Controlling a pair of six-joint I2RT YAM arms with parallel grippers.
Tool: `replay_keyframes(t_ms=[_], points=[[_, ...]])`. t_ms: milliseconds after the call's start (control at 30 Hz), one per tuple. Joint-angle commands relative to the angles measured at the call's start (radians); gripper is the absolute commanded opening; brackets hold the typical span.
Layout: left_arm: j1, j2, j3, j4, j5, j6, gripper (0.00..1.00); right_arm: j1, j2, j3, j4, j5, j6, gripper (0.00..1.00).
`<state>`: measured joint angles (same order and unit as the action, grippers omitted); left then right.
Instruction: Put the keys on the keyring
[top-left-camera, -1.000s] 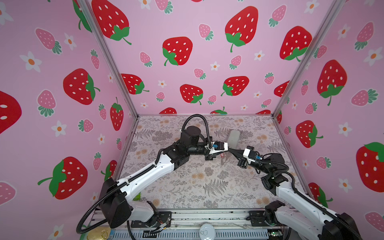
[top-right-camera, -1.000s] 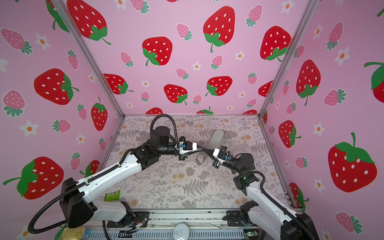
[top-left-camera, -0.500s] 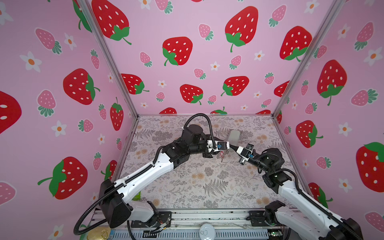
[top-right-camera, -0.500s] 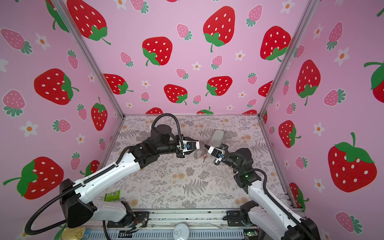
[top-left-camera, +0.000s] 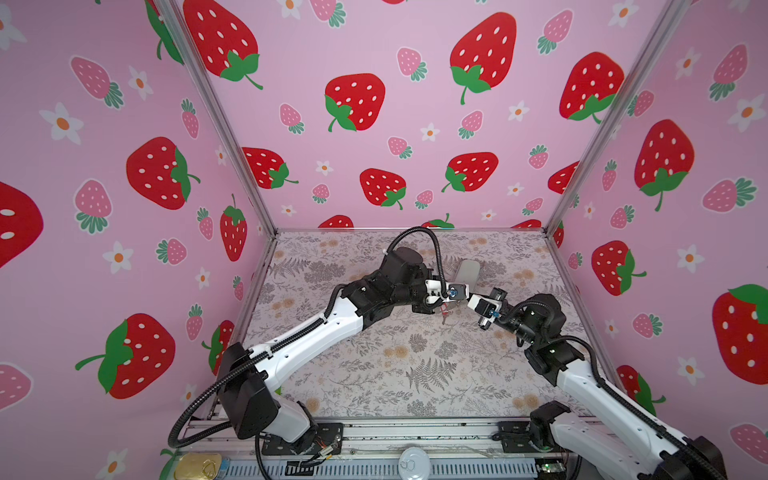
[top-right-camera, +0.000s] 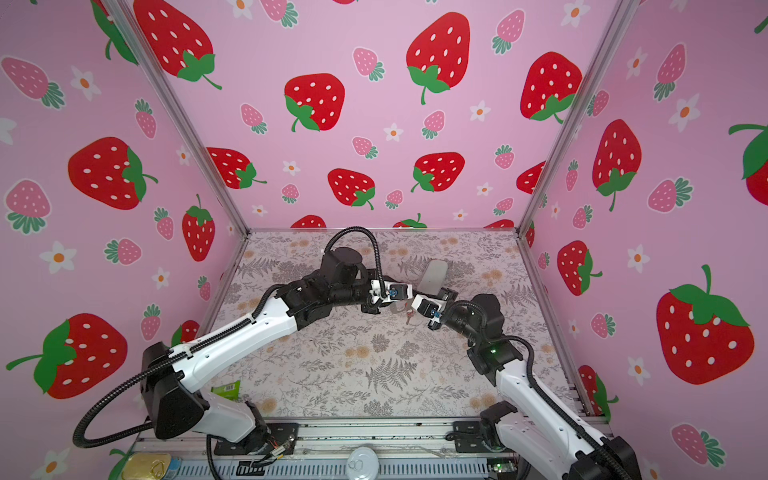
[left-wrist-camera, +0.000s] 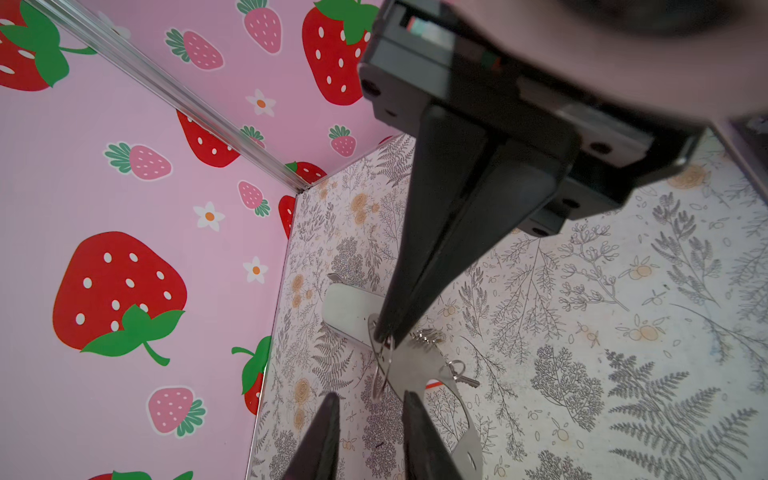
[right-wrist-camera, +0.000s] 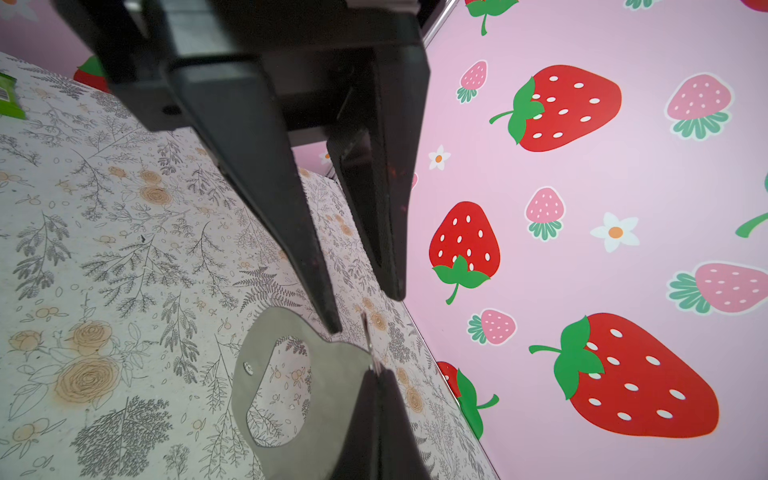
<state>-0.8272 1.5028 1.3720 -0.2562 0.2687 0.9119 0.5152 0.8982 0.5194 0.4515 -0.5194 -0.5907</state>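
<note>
since the left gripper (left-wrist-camera: 371, 397) is now closer to the right gripper (left-wrist-camera: 384, 340), threading looks ready | right fingers (left-wrist-camera: 419, 266) pinched on a ring (left-wrist-camera: 379, 380) of the keyring (left-wrist-camera: 411, 365), far middle | left fingers (left-wrist-camera: 320, 440) apart around that ring | key (left-wrist-camera: 463, 377) just beside

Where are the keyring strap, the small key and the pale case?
keyring strap (right-wrist-camera: 330, 372): right wrist view, flat grey band beside the loop opening.
small key (left-wrist-camera: 466, 378): left wrist view, its blade.
pale case (left-wrist-camera: 347, 309): left wrist view, its top face.
</note>
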Motion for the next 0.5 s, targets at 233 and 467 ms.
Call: replay_keyframes(t_ms=[233, 467], points=[[-0.002, 0.030, 0.086, -0.043, 0.018, -0.009, 0.15, 0.005, -0.019, 0.029, 0.012, -0.008, -0.022, 0.00], [-0.001, 0.036, 0.095, -0.054, 0.048, -0.008, 0.09, 0.005, -0.025, 0.033, 0.033, -0.005, 0.002, 0.00]])
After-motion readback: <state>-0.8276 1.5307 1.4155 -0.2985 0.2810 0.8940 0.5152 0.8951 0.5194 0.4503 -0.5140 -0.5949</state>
